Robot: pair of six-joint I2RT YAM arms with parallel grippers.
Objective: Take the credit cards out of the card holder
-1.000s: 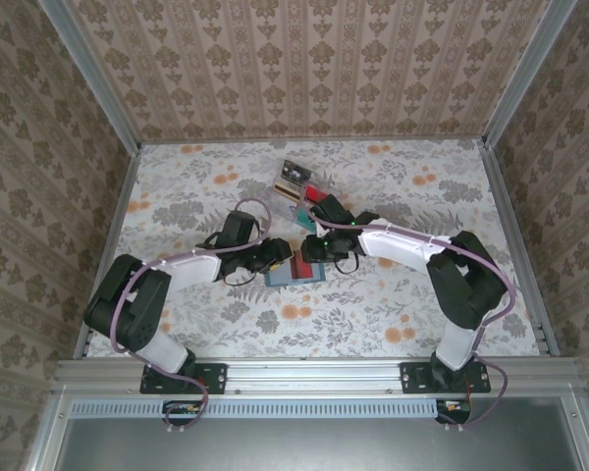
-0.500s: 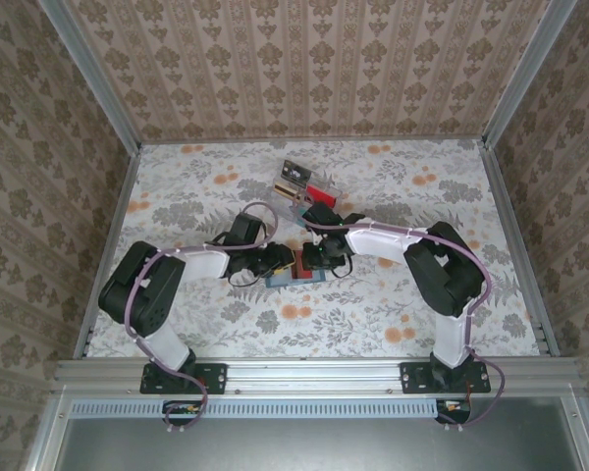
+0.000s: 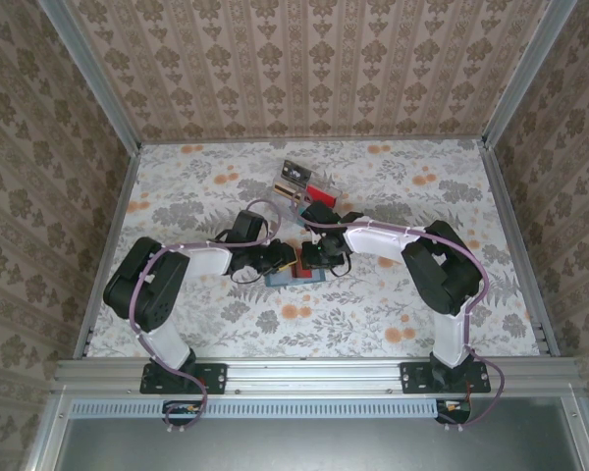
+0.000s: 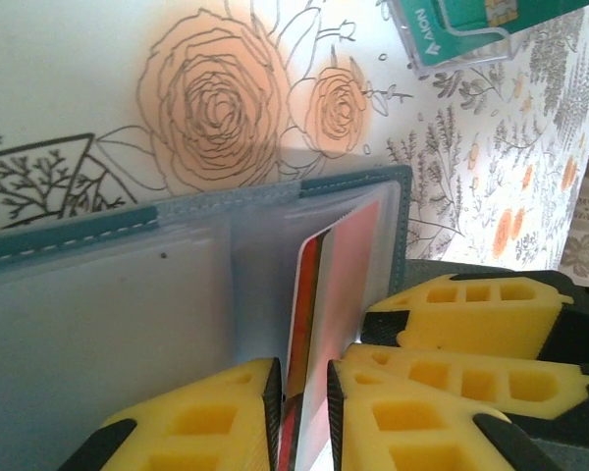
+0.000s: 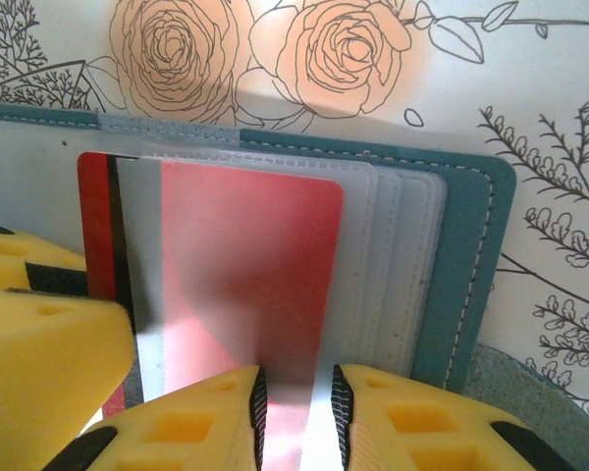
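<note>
Midway across the floral table (image 3: 422,196) lies the open slate-blue folding card holder (image 3: 294,278). The left gripper (image 4: 304,388), narrowed, is closing on the red plastic credit card (image 4: 339,285) by its edge; the right gripper (image 5: 296,392) is part open over the clear sleeves (image 5: 393,255).

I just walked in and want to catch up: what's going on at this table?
Two robot arms are working on a slate-blue folding card holder lying open on the floral table. The left gripper is closing on a red plastic card that is partly out of its clear sleeve. The right gripper is part open over the holder's sleeves.
</note>
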